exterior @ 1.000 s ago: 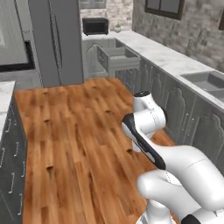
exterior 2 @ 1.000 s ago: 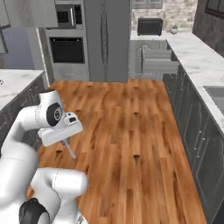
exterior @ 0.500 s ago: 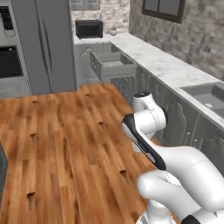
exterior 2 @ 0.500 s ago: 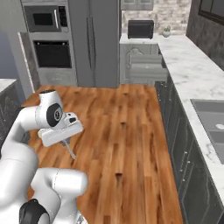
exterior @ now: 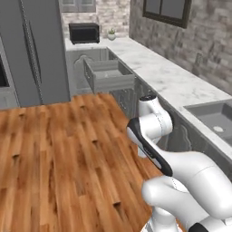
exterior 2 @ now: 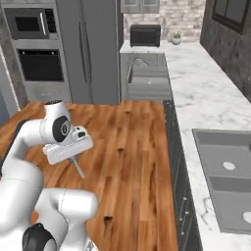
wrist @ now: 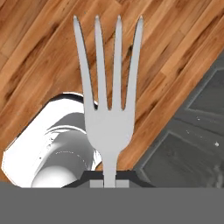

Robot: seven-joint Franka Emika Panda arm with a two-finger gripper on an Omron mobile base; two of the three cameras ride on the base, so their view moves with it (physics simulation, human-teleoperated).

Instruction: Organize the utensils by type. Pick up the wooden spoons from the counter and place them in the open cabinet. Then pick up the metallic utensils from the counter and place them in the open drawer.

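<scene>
Open drawer (exterior: 108,74) nearer after base turn, arm folded low, fingers (wrist: 109,181) clamped on fork (wrist: 109,87).

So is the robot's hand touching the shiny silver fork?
Touching. In the hand view the thin silver fork rises straight from the shut hand, its handle pinched there.

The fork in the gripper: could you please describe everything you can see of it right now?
The fork is thin, silver-grey and metallic-looking, with four long, slightly splayed tines joining a rounded neck that narrows into a slim handle. The gripper is shut on the handle's lower part, so the tines point away from the hand. In the right base view the fork shows as a thin sliver slanting down below the hand, above the wooden floor. Only the gripper touches it.
</scene>
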